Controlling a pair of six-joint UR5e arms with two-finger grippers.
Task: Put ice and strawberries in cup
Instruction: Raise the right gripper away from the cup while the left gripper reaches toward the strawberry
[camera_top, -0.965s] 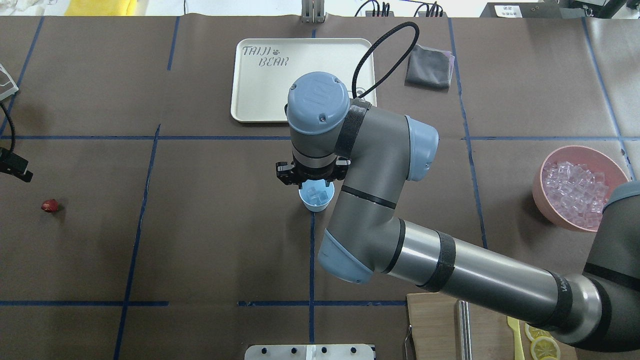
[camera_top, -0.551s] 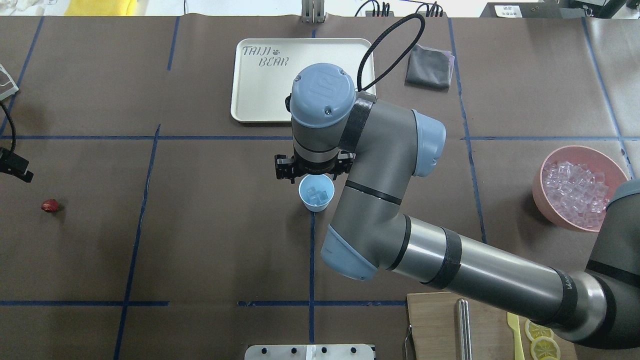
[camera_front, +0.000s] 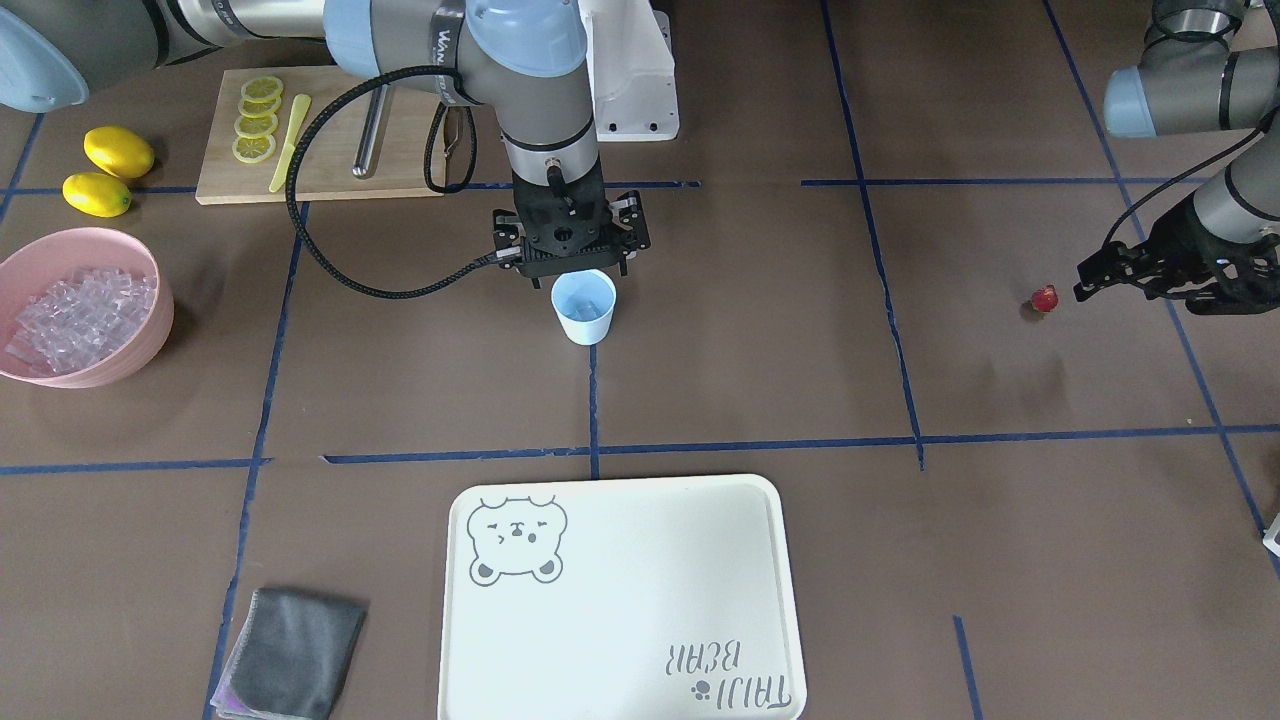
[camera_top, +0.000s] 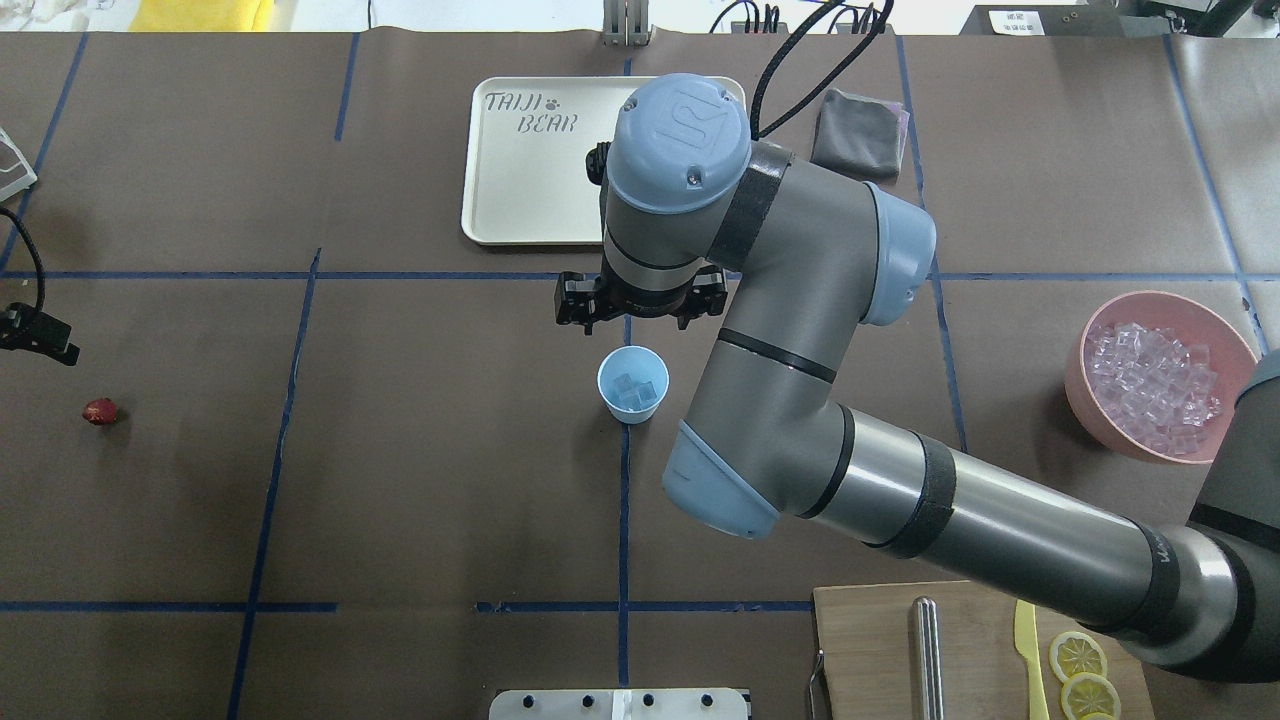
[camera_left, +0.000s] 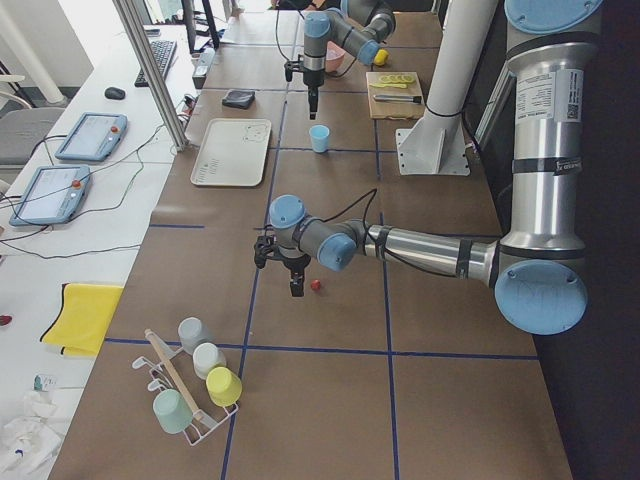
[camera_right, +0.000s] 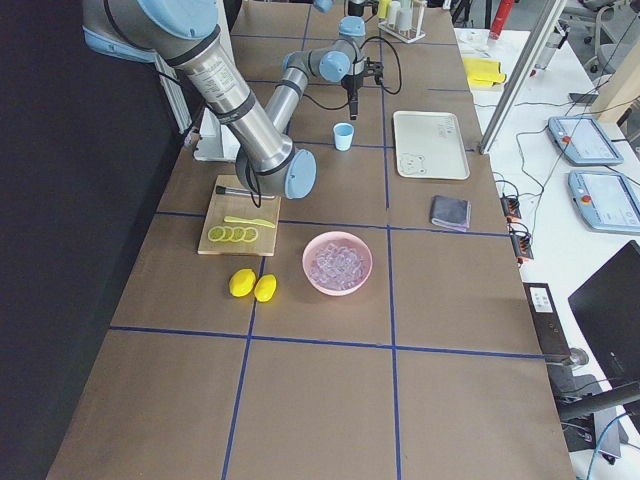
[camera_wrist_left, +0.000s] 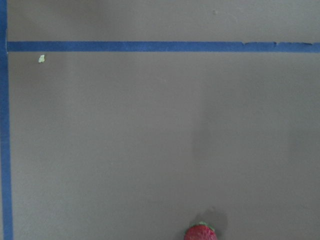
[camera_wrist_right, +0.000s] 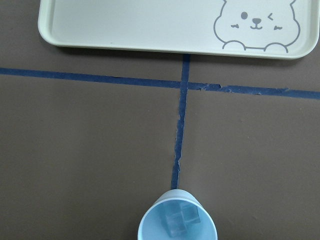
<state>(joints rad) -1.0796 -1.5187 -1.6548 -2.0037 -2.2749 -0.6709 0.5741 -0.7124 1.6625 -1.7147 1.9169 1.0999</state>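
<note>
Overhead exterior: right tool (camera_front: 570, 265), spread, risen clear of cup (camera_top: 633, 384); ice (camera_top: 632, 392) inside; strawberry (camera_top: 99, 411) untouched.

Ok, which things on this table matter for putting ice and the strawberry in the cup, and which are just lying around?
For the job: cup; ice heaped in the pink bowl, some already in the cup; strawberry.

Just lying about: tray, grey cloth, lemons, cutting board, lemon slices, yellow knife.
</note>
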